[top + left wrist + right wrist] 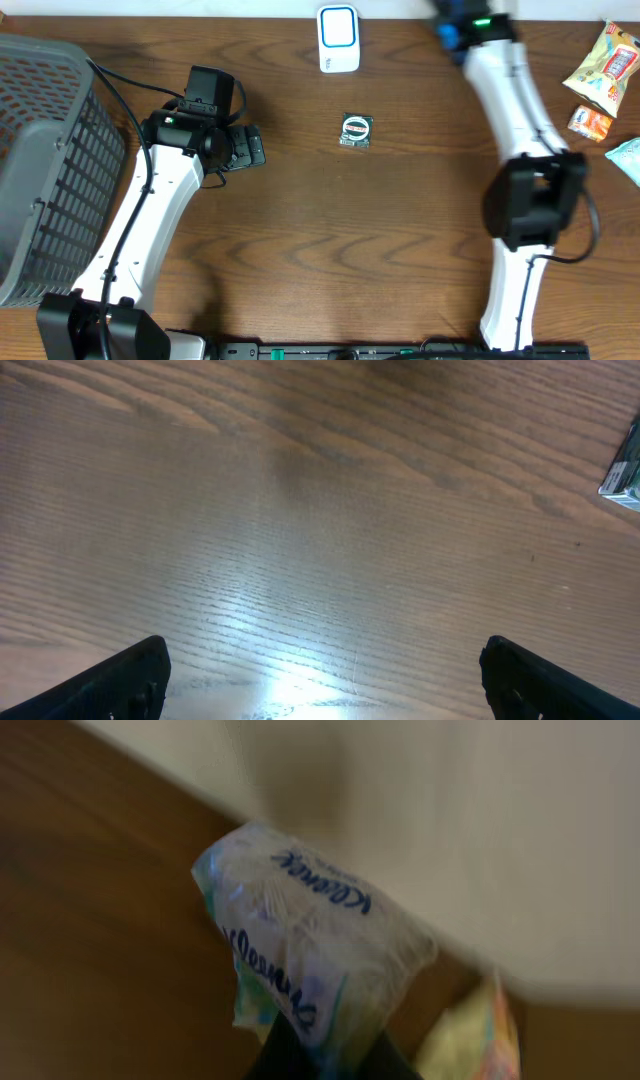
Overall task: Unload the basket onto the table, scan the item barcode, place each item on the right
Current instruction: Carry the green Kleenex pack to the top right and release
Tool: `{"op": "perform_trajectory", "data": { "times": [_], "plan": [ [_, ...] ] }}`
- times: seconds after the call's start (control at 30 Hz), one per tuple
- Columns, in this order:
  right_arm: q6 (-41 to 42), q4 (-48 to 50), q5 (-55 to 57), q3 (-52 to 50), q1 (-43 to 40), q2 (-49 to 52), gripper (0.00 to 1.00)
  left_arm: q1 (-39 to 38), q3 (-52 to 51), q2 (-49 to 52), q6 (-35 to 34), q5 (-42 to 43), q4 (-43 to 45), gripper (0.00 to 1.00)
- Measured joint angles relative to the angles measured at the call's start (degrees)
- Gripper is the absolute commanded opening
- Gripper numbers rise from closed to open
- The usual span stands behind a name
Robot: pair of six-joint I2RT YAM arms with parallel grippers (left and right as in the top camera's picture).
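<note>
A dark wood-grain table [330, 230] filled the overhead frame, pale glare [290, 685] lay on it lower centre in the left wrist view, and a cream wall [480, 820] filled the right wrist view's upper right

The overhead camera looks straight down from high above on the dark brown wooden table [330, 240]. The left wrist camera sits low and near, facing slantwise across the same tabletop. Both views share the small dark square packet [356, 131]. The right wrist camera looks from very near at a crinkled white plastic tissue pack [310, 940], with a pale wall [480, 820] behind it.
</note>
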Motion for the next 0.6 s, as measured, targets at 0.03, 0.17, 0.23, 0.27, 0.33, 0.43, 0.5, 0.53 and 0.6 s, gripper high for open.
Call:
{"op": "perform_trajectory", "data": {
  "times": [0.03,0.17,0.23,0.27,0.33,0.43,0.5,0.53,0.6],
  "plan": [
    [1.2,-1.4,0.1,0.0,-1.5,0.0,0.01,0.0,0.0,0.0,0.0,0.0,0.0,0.98],
    [9.6,-7.8,0.1,-0.9,-10.6,0.3,0.01,0.0,0.0,0.0,0.0,0.0,0.0,0.98],
    [13.9,-10.4,0.0,-1.1,-14.9,0.5,0.01,0.0,0.0,0.0,0.0,0.0,0.0,0.98],
    [16.0,-11.5,-0.2,-1.2,-17.0,0.6,0.02,0.0,0.0,0.0,0.0,0.0,0.0,0.98],
    [19.0,-13.6,-2.1,-1.3,-20.3,0.6,0.34,0.0,0.0,0.0,0.0,0.0,0.0,0.97],
    [21.9,-15.9,-7.0,-1.3,-25.0,0.6,0.78,0.0,0.0,0.0,0.0,0.0,0.0,0.98],
    [22.9,-16.7,-9.8,-1.3,-26.9,0.6,0.89,0.0,0.0,0.0,0.0,0.0,0.0,0.98],
    [23.6,-17.1,-11.2,-1.3,-27.7,0.6,0.95,0.0,0.0,0.0,0.0,0.0,0.0,0.98],
    [24.2,-18.0,-13.8,-1.3,-28.9,0.6,0.99,0.0,0.0,0.0,0.0,0.0,0.0,0.98]
  ]
}}
